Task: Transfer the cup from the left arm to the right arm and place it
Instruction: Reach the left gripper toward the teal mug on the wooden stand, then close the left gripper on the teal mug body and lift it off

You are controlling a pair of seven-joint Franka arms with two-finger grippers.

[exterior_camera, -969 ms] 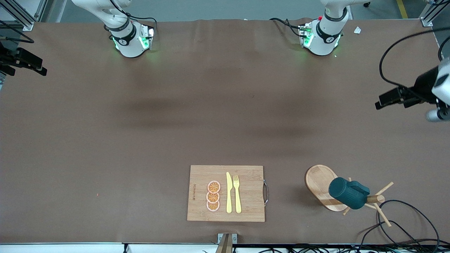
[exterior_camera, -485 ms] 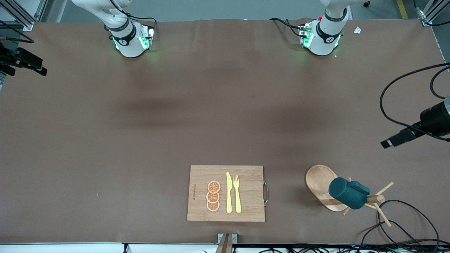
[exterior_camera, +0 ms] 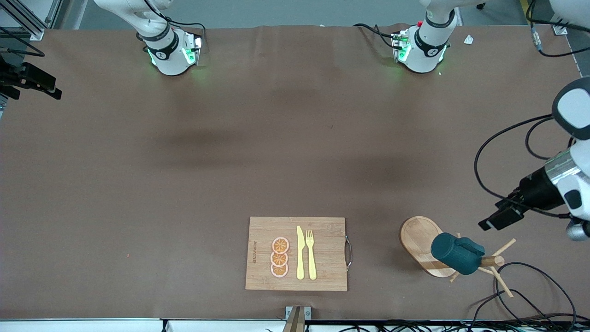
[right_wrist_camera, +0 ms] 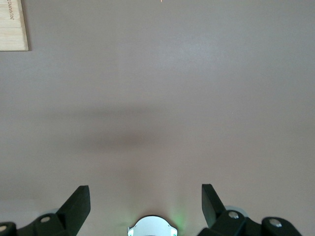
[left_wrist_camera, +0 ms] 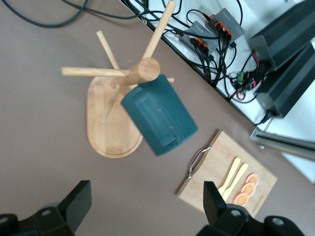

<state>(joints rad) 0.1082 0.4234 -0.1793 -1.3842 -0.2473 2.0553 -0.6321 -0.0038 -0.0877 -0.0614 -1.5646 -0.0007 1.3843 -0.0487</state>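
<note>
The dark teal ribbed cup [exterior_camera: 456, 252] hangs tilted on a peg of a wooden mug tree [exterior_camera: 417, 240] near the table's front edge, toward the left arm's end. In the left wrist view the cup [left_wrist_camera: 158, 115] and the tree [left_wrist_camera: 106, 132] lie ahead of my left gripper [left_wrist_camera: 146, 196], which is open and empty. In the front view the left gripper [exterior_camera: 500, 217] hangs over the table beside the tree, apart from the cup. My right gripper [right_wrist_camera: 145, 196] is open and empty, high over bare table near its own base, and waits.
A wooden cutting board [exterior_camera: 322, 230] with a yellow knife [exterior_camera: 300, 252], a yellow fork [exterior_camera: 311, 253] and orange slices [exterior_camera: 280, 257] lies mid-table near the front edge. Black cables [exterior_camera: 530, 286] loop on the table beside the mug tree.
My left arm has swung in from the table's end and come down toward the mug tree. The cup, the board and the right arm have not moved.
</note>
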